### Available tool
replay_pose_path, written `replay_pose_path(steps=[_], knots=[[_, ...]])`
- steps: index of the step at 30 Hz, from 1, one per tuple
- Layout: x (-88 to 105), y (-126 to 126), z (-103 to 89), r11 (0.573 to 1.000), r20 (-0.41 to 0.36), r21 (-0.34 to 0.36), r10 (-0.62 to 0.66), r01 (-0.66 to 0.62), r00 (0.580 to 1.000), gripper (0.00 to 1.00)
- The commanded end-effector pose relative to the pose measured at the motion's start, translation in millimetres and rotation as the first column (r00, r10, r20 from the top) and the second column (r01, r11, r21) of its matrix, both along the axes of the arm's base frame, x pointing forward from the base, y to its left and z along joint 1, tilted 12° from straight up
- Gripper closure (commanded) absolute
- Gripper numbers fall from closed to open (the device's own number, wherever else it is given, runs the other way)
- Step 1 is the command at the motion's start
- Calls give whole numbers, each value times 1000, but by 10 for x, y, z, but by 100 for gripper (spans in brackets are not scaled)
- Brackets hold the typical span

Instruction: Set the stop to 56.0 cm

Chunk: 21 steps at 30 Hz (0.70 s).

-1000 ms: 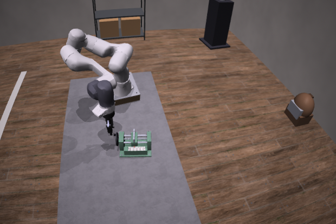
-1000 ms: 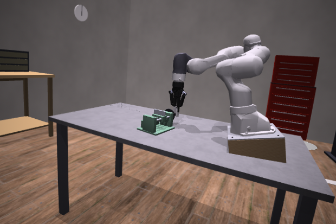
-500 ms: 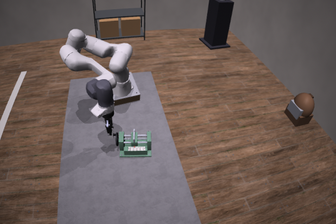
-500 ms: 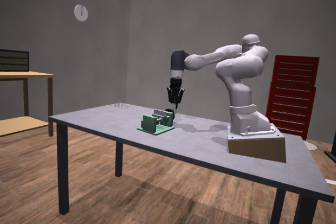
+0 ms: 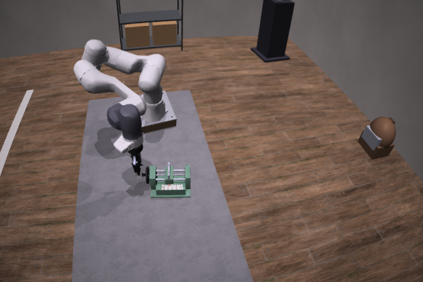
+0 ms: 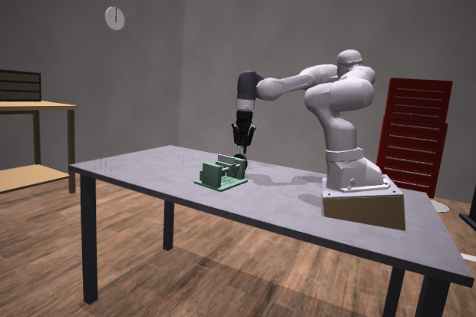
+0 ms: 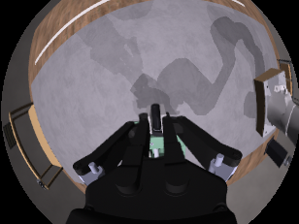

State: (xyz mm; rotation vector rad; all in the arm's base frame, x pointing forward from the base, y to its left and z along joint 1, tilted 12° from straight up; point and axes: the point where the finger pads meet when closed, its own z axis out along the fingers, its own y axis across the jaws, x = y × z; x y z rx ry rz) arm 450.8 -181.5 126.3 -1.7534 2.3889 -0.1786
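The green stop unit stands on the grey table. Its sliding stop, with a pale upright plate, sits a little left of the middle of the rails in the top view. A small red mark shows over the white scale; its figures are too small to read. The black handwheel is on the unit's left end. My gripper points down beside the wheel, shut on its crank handle, a dark bar between the fingertips in the wrist view.
The arm's base block stands on the table, behind the unit in the top view. The unit's end plates and rails are close beside the gripper. A shelf and a red tool cabinet stand off the table.
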Motion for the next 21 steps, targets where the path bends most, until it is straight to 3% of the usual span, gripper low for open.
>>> replay_pose_path(steps=[1, 10, 21], knots=[[73, -11, -51, 1000, 2, -1, 3, -3, 1000, 96], [172, -29, -229, 1000, 2, -1, 3, -3, 1000, 96], [135, -3, -436, 1000, 2, -1, 3, -3, 1000, 96]])
